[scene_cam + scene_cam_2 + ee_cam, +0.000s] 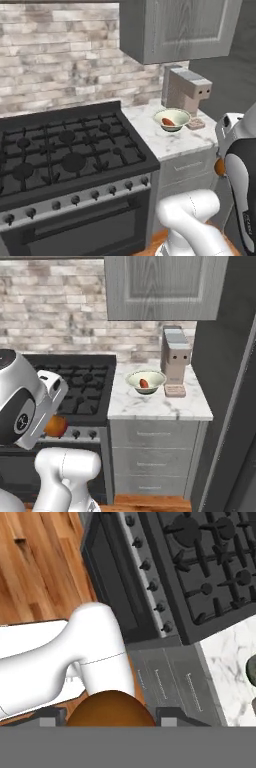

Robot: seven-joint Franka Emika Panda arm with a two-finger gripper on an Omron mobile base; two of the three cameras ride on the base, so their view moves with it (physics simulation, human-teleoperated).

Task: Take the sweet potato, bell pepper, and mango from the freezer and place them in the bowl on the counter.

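While gripped in the claw [109, 724], mango [110, 709], long axis unclear.

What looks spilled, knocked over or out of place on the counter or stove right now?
Nothing stands out. The bowl sits upright on the counter with a reddish item inside, beside the coffee machine. The gripper holds an orange fruit.

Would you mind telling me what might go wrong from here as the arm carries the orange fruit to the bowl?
The gripper holds the mango low, beside the stove, so it could knock the stove's front edge while rising. The bowl already holds a reddish item, so the mango may land on it and roll out. The grey appliance stands right by the bowl, leaving little room.
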